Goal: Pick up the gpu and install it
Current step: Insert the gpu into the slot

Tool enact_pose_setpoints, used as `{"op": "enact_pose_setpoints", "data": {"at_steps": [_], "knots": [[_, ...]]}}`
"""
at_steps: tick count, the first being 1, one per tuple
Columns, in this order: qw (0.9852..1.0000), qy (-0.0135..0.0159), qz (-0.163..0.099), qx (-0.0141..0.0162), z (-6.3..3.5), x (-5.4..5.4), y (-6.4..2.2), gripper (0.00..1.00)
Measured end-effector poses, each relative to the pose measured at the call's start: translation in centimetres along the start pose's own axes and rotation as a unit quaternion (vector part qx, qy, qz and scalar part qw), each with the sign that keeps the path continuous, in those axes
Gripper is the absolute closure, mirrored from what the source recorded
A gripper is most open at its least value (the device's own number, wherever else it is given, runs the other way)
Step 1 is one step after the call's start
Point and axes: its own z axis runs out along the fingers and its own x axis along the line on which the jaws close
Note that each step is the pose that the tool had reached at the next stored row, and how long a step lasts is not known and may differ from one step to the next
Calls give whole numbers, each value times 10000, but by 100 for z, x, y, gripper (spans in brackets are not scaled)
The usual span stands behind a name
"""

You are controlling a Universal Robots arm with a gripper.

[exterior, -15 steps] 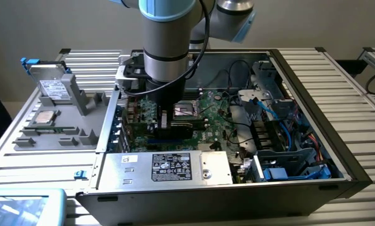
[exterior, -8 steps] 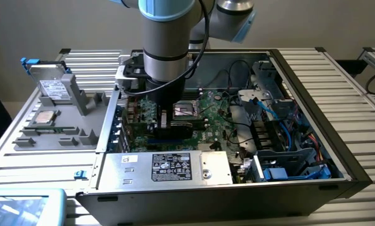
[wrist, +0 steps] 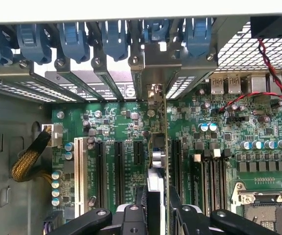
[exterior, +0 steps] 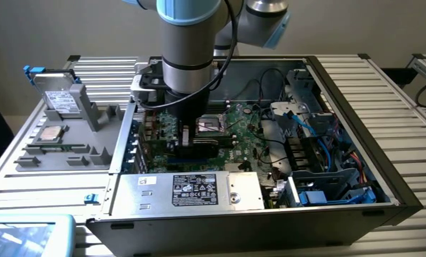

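Observation:
The gpu (wrist: 159,147) appears edge-on in the wrist view, a thin green card with its metal bracket toward the case's rear slot openings. It stands upright over the motherboard (wrist: 111,127), in line with one of the black expansion slots. My gripper (wrist: 155,200) is shut on it, with a black finger (wrist: 140,196) pressing each face. In the exterior view the gripper (exterior: 187,140) reaches down inside the open computer case (exterior: 384,176), and the gpu (exterior: 188,151) sits low against the board beneath it.
Blue slot latches (wrist: 111,39) line the case's rear wall. A white slot (wrist: 78,171), memory slots (wrist: 214,176) and the CPU socket (wrist: 268,210) flank the card. Red-black wires (wrist: 273,73) cross nearby. A silver power supply (exterior: 198,190), blue cables (exterior: 306,123) and a grey parts fixture (exterior: 70,144) holding a hard drive (exterior: 59,99) surround the work area.

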Motion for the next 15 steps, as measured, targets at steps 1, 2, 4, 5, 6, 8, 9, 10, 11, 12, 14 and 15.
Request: {"op": "enact_pose_setpoints", "data": {"at_steps": [1,2,4,5,6,8,9,10,11,12,14,15], "knots": [[10000,-1,0,1,3,-2,6,72],[10000,0,0,1,5,-2,11,72],[10000,2,1,0,8,-1,12,72],[10000,2,1,0,10,-1,13,72],[10000,2,1,0,12,-2,13,72],[10000,4,1,-1,15,-8,13,72],[10000,5,2,-1,17,-12,14,72],[10000,4,1,-1,18,-12,13,72],[10000,4,1,-1,19,-13,13,72],[10000,4,1,-1,20,-13,13,72],[10000,3,1,-1,21,-14,13,72],[10000,3,1,-1,21,-13,13,72]]}}
